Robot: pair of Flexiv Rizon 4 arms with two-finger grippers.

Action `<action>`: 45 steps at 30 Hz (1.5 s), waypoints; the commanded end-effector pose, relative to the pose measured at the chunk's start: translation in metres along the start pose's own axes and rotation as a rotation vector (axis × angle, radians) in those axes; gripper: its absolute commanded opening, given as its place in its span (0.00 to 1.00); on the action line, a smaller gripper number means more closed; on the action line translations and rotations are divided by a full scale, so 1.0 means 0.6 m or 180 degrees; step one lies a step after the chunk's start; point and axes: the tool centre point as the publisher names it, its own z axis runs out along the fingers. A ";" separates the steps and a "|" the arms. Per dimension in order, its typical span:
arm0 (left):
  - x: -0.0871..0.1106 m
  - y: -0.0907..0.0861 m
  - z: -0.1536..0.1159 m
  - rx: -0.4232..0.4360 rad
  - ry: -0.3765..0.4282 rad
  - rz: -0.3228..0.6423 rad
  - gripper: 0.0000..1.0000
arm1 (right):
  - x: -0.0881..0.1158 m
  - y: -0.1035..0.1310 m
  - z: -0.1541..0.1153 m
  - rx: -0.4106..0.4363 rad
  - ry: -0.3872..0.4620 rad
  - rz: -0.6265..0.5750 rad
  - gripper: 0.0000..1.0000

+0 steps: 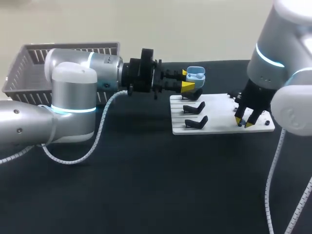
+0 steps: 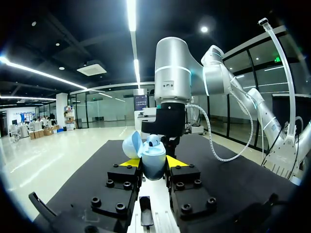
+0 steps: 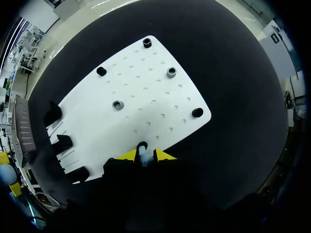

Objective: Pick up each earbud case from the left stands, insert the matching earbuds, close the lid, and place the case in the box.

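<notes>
Midway, the left gripper [image 1: 187,80] is clamped on the open blue earbud case [image 1: 196,74] above the black stands [image 1: 195,114], the right gripper [image 3: 144,155] pinches a light blue earbud [image 3: 142,151] on the white board [image 3: 146,97], and insertion, lid closing and placing in the basket [image 1: 29,61] apparently remain.

From above and behind, we are looking down on the surface [image 1: 146,185]. Our left wrist camera is facing level across it toward our right arm [image 2: 170,82]; our right one is hovering close over the white board [image 3: 146,107], shared with the head view.
</notes>
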 end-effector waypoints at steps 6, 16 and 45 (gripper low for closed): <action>0.001 0.000 0.001 -0.0007 -0.0003 0.0004 0.00 | 0.013 -0.005 -0.030 0.0055 -0.0089 -0.0078 0.00; 0.001 0.000 0.001 -0.0007 -0.0003 0.0004 0.00 | 0.050 -0.006 -0.135 0.0046 -0.0421 -0.0400 0.00; 0.001 0.000 0.001 -0.0007 -0.0003 0.0004 0.00 | 0.099 0.042 -0.243 -0.0071 -0.0433 -0.1170 0.00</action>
